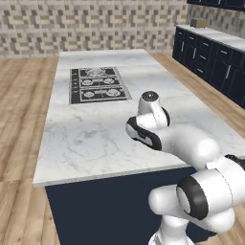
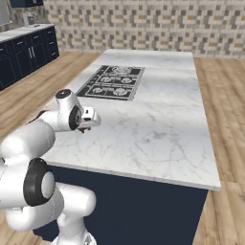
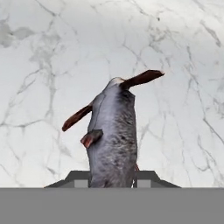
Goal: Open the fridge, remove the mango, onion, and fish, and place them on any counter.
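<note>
Fish clamped between the two tips of the claw, grey scaly body sticking out past them, dark reddish fins splayed to either side. Claw closed tight on it, seen in the hand view above the white veined marble bench. Bent white arm reaching over the near part of the bench, black cooktop set further back. Navy cabinets off to the side, wooden floor around.
</note>
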{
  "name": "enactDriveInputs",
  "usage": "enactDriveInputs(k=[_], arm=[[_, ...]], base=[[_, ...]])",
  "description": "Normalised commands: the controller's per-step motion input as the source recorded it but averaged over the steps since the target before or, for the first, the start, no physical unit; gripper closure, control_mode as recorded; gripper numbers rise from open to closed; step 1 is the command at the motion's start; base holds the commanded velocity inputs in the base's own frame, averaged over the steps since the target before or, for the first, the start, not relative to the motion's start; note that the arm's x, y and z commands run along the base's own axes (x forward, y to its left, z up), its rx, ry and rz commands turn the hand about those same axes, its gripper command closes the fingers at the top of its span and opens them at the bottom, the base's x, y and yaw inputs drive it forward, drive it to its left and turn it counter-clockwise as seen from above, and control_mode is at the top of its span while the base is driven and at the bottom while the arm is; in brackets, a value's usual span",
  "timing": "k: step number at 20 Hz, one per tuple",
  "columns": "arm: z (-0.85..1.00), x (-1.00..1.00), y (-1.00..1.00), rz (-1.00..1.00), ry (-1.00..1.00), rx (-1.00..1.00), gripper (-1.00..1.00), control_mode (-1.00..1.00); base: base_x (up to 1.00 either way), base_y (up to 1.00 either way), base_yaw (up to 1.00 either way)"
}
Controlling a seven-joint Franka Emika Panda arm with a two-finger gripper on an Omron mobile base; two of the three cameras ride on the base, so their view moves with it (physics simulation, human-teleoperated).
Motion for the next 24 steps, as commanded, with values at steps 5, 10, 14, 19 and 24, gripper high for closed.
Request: enactDriveInputs(k=[5, 10, 14, 19, 24], arm=[[-0.89, 0.85, 0.00, 0.00, 0.09, 0.00, 1.00, -1.00], [-0.57, 0.64, 0.00, 0.00, 0.05, 0.00, 1.00, -1.00], [-0.43, 0.71, 0.00, 0.00, 0.04, 0.00, 1.00, -1.00], [-0.45, 0.72, 0.00, 0.00, 0.04, 0.00, -1.00, -1.00], [-0.39, 0.00, -0.08, 0.00, 0.00, 0.00, -1.00, -1.00]], base=[[0.00, 0.00, 0.00], [0.00, 0.00, 0.00], [0.00, 0.00, 0.00], [0.00, 0.00, 0.00], [0.00, 0.00, 0.00]])
